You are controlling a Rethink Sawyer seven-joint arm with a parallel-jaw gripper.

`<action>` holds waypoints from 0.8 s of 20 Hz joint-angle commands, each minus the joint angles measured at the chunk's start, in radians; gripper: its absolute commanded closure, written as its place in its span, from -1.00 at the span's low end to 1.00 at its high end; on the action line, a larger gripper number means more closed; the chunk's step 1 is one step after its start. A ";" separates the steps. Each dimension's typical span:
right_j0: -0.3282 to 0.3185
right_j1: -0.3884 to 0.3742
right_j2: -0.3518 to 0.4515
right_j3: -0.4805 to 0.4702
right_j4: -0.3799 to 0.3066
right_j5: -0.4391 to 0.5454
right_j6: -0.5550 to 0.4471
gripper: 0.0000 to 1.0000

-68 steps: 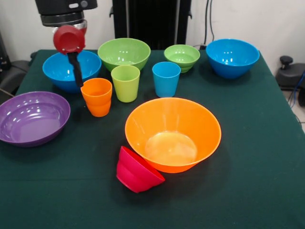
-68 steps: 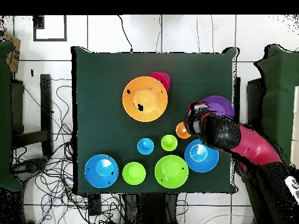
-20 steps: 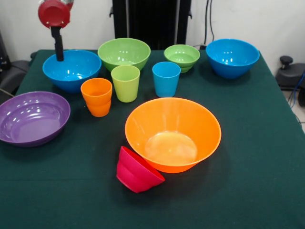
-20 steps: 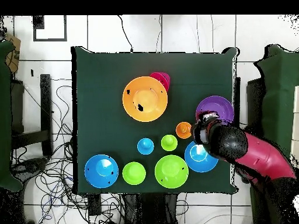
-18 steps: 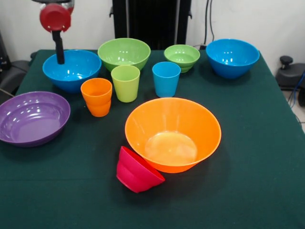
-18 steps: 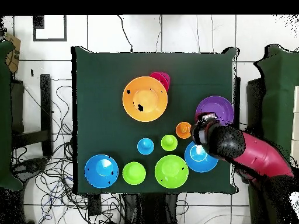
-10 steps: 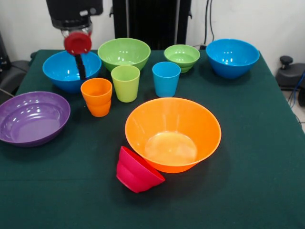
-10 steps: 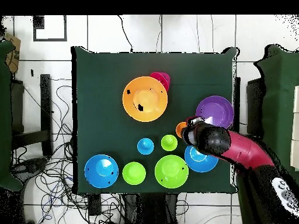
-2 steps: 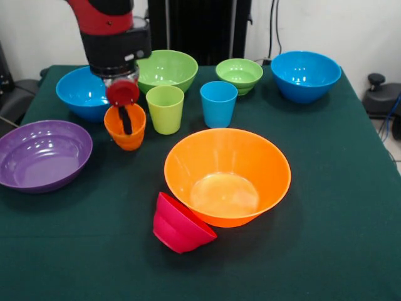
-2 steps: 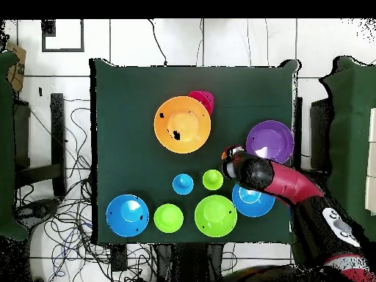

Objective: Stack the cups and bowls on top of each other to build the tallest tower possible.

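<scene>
My gripper (image 9: 126,122) hangs low over the orange cup (image 9: 125,133), its black tip dipping inside the cup's mouth. In the overhead view the gripper (image 10: 232,158) hides that cup. The lime green cup (image 9: 165,109) and the blue cup (image 9: 218,103) stand upright to its right. The big orange bowl (image 9: 227,175) sits mid-table, with the small red bowl (image 9: 180,224) tipped on its side against it. A wide purple bowl (image 9: 42,155) lies at the left edge. Every piece stands singly on the cloth.
Along the far side stand a blue bowl (image 9: 78,93) partly behind the arm, a large green bowl (image 9: 166,69), a small green bowl (image 9: 239,75) and another blue bowl (image 9: 306,75). The dark green table cloth (image 9: 338,207) stretches bare at right and front.
The gripper swung from high between the purple bowl and the orange cup toward the middle and dropped down into the orange cup's mouth. The orange cup has shifted slightly; no other cup or bowl has moved.
</scene>
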 commanded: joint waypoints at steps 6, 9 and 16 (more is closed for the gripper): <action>0.048 0.186 -0.008 -0.134 -0.058 -0.092 -0.028 -1.00; 0.051 0.172 -0.017 -0.117 -0.054 -0.087 -0.021 -1.00; 0.039 0.123 -0.005 -0.014 -0.044 -0.077 -0.008 -1.00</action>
